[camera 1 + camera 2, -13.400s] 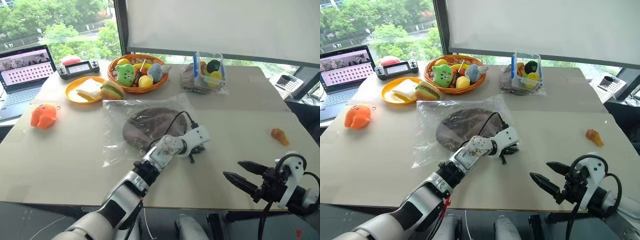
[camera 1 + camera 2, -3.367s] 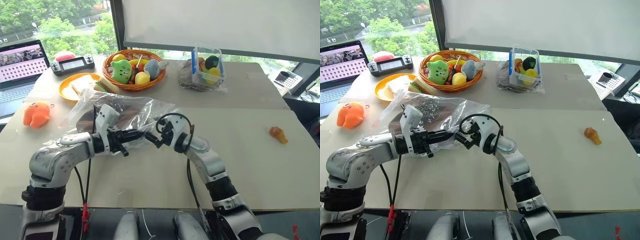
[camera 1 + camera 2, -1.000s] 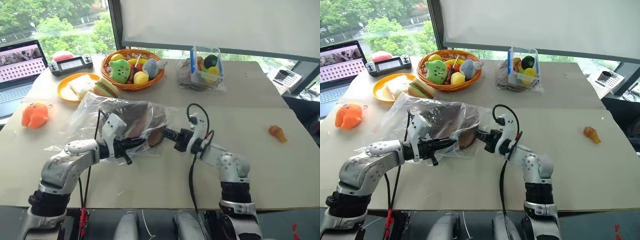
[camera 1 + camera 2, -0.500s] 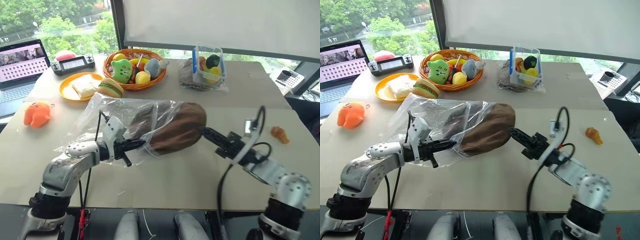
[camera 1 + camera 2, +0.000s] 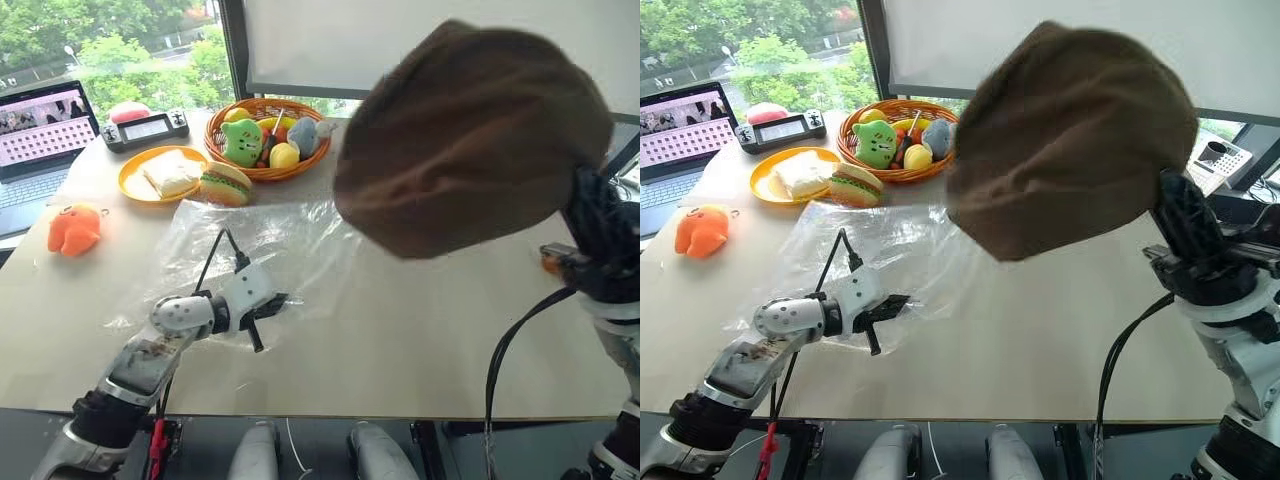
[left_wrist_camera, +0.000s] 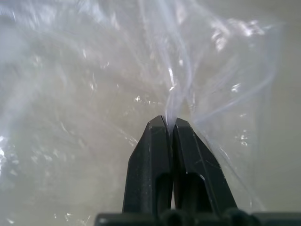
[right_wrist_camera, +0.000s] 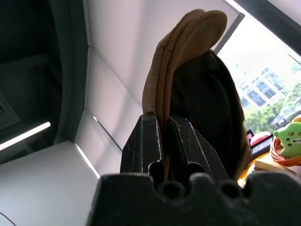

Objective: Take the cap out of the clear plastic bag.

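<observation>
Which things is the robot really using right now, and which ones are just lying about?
Using:
the cap, pinched and held up in the right gripper
the clear plastic bag, pinched at its edge by the left gripper

Just lying about:
orange fruit basket
toy hamburger
yellow plate
orange plush toy
laptop

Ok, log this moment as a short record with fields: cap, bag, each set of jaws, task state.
cap: the cap is lifted clear of the table, outside the bag
bag: the clear plastic bag lies flat on the table, empty
left gripper: jaws shut on an edge of the bag
right gripper: jaws shut on the cap's rim
task state: cap is out of the bag
</observation>
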You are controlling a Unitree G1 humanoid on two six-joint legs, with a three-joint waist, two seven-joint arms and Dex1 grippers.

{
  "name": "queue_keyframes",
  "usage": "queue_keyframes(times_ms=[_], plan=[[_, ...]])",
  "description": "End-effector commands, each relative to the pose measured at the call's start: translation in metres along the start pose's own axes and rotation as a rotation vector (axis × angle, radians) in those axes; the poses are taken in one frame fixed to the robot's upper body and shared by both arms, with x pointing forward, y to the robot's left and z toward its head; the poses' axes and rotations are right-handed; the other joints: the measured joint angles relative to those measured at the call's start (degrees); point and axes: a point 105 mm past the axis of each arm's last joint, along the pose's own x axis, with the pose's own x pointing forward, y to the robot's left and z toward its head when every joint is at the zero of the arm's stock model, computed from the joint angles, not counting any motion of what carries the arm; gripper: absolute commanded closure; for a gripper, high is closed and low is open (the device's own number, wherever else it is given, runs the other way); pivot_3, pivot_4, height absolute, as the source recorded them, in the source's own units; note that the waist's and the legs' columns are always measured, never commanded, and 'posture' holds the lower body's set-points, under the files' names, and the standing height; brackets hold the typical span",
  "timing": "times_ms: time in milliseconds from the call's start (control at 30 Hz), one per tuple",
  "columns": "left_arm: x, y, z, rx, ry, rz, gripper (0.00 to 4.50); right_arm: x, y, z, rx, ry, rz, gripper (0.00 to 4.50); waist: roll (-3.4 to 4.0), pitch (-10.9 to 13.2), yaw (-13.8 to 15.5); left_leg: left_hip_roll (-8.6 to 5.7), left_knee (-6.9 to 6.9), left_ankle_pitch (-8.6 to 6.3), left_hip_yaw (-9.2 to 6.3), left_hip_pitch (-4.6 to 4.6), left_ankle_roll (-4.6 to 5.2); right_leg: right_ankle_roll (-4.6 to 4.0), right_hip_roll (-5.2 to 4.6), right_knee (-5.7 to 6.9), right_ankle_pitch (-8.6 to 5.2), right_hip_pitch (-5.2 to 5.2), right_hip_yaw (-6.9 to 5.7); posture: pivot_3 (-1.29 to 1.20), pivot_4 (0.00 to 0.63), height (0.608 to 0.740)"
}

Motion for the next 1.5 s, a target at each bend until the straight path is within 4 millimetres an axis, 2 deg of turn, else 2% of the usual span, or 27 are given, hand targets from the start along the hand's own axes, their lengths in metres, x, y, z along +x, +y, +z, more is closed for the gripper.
queue_keyframes(times_ms=[33, 133, 167, 233, 333, 400, 467, 533, 600, 667, 700, 733, 767, 800, 933, 1033, 1067, 1133, 1167, 1300, 1333, 1400, 1500], plan=[[0.005, -0.001, 0.009, 0.087, -0.032, -0.013, 4.34, 0.002, 0.01, 0.007, -0.025, -0.044, 0.052, 4.44, 0.03, 0.0, 0.0, 0.01, 0.0, 0.0, 0.0, 0.0, 0.0, 0.0, 0.0, 0.01, 0.0, 0.0, 0.0, 0.0, 0.15, 0.74], [0.016, -0.001, 0.018, 0.147, -0.083, -0.023, 4.34, 0.001, 0.006, 0.017, -0.025, -0.15, 0.05, 4.44, 0.1, 0.1, 0.2, -0.01, 0.03, 0.01, 0.0, 0.0, 0.01, 0.0, 0.0, 0.03, 0.01, 0.01, 0.0, 0.0, 0.15, 0.74], [0.019, -0.002, 0.023, 0.163, -0.104, -0.029, 4.34, 0.003, -0.002, 0.017, -0.033, -0.165, -0.009, 4.44, 0.1, 0.1, 0.3, -0.01, 0.03, 0.01, 0.0, 0.0, 0.02, 0.01, 0.0, 0.02, 0.01, 0.01, -0.01, 0.0, 0.15, 0.74], [0.026, -0.008, 0.035, 0.181, -0.175, -0.055, 4.34, 0.005, -0.036, 0.009, -0.058, -0.173, -0.198, 4.44, 0.11, 0.1, 0.4, -0.01, 0.06, 0.01, 0.0, 0.0, 0.02, 0.03, 0.0, 0.04, 0.01, 0.02, -0.01, 0.0, 0.15, 0.74], [0.033, -0.02, 0.041, 0.151, -0.227, -0.09, 4.34, 0.006, -0.054, -0.008, -0.065, -0.167, -0.271, 4.44, 0.15, 0.1, 0.3, -0.01, 0.05, 0.01, 0.0, 0.0, 0.02, 0.01, 0.0, 0.04, 0.02, 0.01, 0.0, 0.0, 0.15, 0.74], [0.034, -0.027, 0.042, 0.113, -0.248, -0.126, 4.34, 0.003, -0.081, -0.023, -0.045, -0.163, -0.406, 4.44, 0.24, 0.1, 0.1, 0.0, -0.01, 0.01, 0.01, 0.0, 0.02, -0.19, 0.01, 0.11, 0.12, -0.06, 0.01, 0.0, 0.15, 0.74], [0.036, -0.029, 0.04, 0.087, -0.25, -0.148, 4.34, -0.007, -0.116, -0.05, -0.041, -0.099, -0.597, 4.44, 0.28, 0.1, 0.0, 0.0, -0.02, 0.01, 0.0, 0.0, 0.02, -0.2, 0.02, 0.14, 0.12, -0.09, 0.02, 0.0, 0.15, 0.74], [0.038, -0.031, 0.038, 0.096, -0.24, -0.165, 4.34, -0.024, -0.138, -0.076, -0.058, 0.008, -0.741, 4.44, 0.29, 0.1, 0.0, 0.0, 0.0, 0.02, 0.0, 0.0, 0.03, -0.21, 0.02, 0.15, 0.13, -0.08, 0.01, 0.0, 0.15, 0.74], [0.04, -0.028, 0.04, 0.095, -0.25, -0.175, 4.34, -0.056, -0.159, -0.097, -0.089, 0.105, -0.919, 4.44, 0.3, 0.1, 0.4, -0.02, 0.01, 0.02, 0.0, 0.0, 0.03, -0.21, 0.01, 0.15, 0.13, -0.08, 0.0, 0.0, 0.15, 0.74], [0.042, -0.027, 0.04, 0.093, -0.256, -0.186, 4.34, -0.091, -0.17, -0.109, -0.131, 0.2, -1.065, 4.44, 0.3, 0.1, 1.0, -0.05, 0.03, 0.02, 0.0, 0.0, 0.03, -0.19, -0.02, 0.13, 0.12, -0.05, -0.02, 0.0, 0.15, 0.74], [0.043, -0.028, 0.039, 0.092, -0.256, -0.192, 4.34, -0.102, -0.171, -0.111, -0.152, 0.225, -1.108, 4.44, 0.3, 0.0, 1.1, -0.06, 0.05, 0.02, 0.02, 0.0, 0.03, -0.19, -0.03, 0.13, 0.11, -0.06, 0.0, 0.0, 0.15, 0.74], [0.043, -0.029, 0.039, 0.09, -0.257, -0.202, 3.84, -0.108, -0.171, -0.108, -0.181, 0.234, -1.131, 4.07, 0.27, 0.0, 1.3, -0.04, 0.07, 0.02, 0.02, 0.07, 0.03, -0.18, -0.02, 0.08, 0.11, 0.08, -0.01, 0.0, 0.15, 0.74], [0.044, -0.03, 0.038, 0.086, -0.258, -0.21, 3.73, -0.113, -0.17, -0.106, -0.197, 0.232, -1.148, 3.64, 0.23, 0.0, 1.4, -0.05, 0.09, 0.02, 0.02, 0.1, 0.03, -0.14, -0.03, 0.07, 0.09, 0.13, -0.03, 0.0, 0.15, 0.74], [0.044, -0.03, 0.038, 0.084, -0.259, -0.215, 3.35, -0.117, -0.17, -0.104, -0.208, 0.23, -1.158, 3.52, 0.22, 0.0, 1.7, -0.05, 0.1, 0.02, 0.0, 0.11, 0.03, -0.03, -0.03, 0.05, 0.03, 0.17, -0.05, 0.0, 0.15, 0.74], [0.043, -0.032, 0.044, 0.02, -0.313, -0.248, 1.97, -0.134, -0.161, -0.077, -0.271, 0.181, -1.22, 2.15, 0.2, -0.1, 2.1, -0.05, 0.1, 0.02, -0.02, 0.12, 0.03, 0.01, -0.04, 0.0, 0.0, 0.21, -0.08, 0.0, 0.15, 0.74], [0.038, -0.032, 0.052, -0.065, -0.361, -0.284, 0.99, -0.135, -0.155, -0.059, -0.322, 0.166, -1.223, 1.15, 0.21, -0.1, 2.6, -0.07, 0.1, 0.02, -0.01, 0.1, 0.03, -0.01, -0.07, 0.0, 0.02, 0.21, -0.08, 0.0, 0.15, 0.74], [0.036, -0.033, 0.055, -0.09, -0.375, -0.296, 0.52, -0.134, -0.152, -0.054, -0.335, 0.16, -1.218, 0.7, 0.2, -0.1, 2.7, -0.08, 0.12, 0.02, -0.01, 0.1, 0.03, 0.0, -0.08, 0.01, 0.02, 0.21, -0.07, 0.0, 0.15, 0.74], [0.027, -0.029, 0.065, -0.202, -0.43, -0.319, 0.02, -0.126, -0.142, -0.038, -0.383, 0.145, -1.179, 0.17, 0.21, -0.1, 2.7, -0.07, 0.12, 0.02, -0.02, 0.1, 0.03, 0.01, -0.07, 0.02, 0.01, 0.21, -0.08, 0.0, 0.15, 0.74], [0.023, -0.028, 0.069, -0.245, -0.451, -0.329, 0.0, -0.123, -0.139, -0.032, -0.4, 0.141, -1.164, 0.04, 0.21, -0.1, 2.7, -0.07, 0.12, 0.02, -0.01, 0.1, 0.03, 0.02, -0.07, 0.03, 0.0, 0.19, -0.06, 0.0, 0.15, 0.74], [0.004, -0.01, 0.086, -0.474, -0.543, -0.315, 0.0, -0.103, -0.115, -0.006, -0.548, 0.12, -1.054, 0.04, 0.3, -0.1, 2.2, -0.06, 0.1, 0.02, 0.0, 0.09, 0.03, 0.03, -0.06, 0.08, -0.01, 0.14, -0.04, 0.0, 0.15, 0.74], [-0.007, 0.005, 0.086, -0.561, -0.577, -0.269, 0.0, -0.087, -0.099, 0.01, -0.73, 0.117, -1.009, 0.04, 0.36, 0.0, 1.9, -0.05, 0.1, 0.02, 0.0, 0.09, 0.03, 0.07, -0.04, 0.1, -0.03, 0.13, -0.04, 0.0, 0.15, 0.74], [-0.024, 0.037, 0.08, -0.657, -0.621, -0.104, 0.0, -0.066, -0.079, 0.019, -0.957, 0.145, -0.942, 0.04, 0.52, 0.1, 1.2, -0.05, 0.13, 0.02, -0.02, 0.09, 0.03, 0.15, -0.04, 0.16, -0.08, 0.11, -0.03, 0.0, 0.15, 0.74], [-0.04, 0.065, 0.07, -0.723, -0.645, 0.073, 0.0, -0.06, -0.075, 0.015, -1.119, 0.223, -0.936, 0.04, 0.48, 0.0, 0.7, 0.01, 0.13, 0.02, -0.07, 0.14, 0.04, 0.25, 0.08, 0.19, -0.13, 0.1, -0.02, 0.0, 0.15, 0.74]])
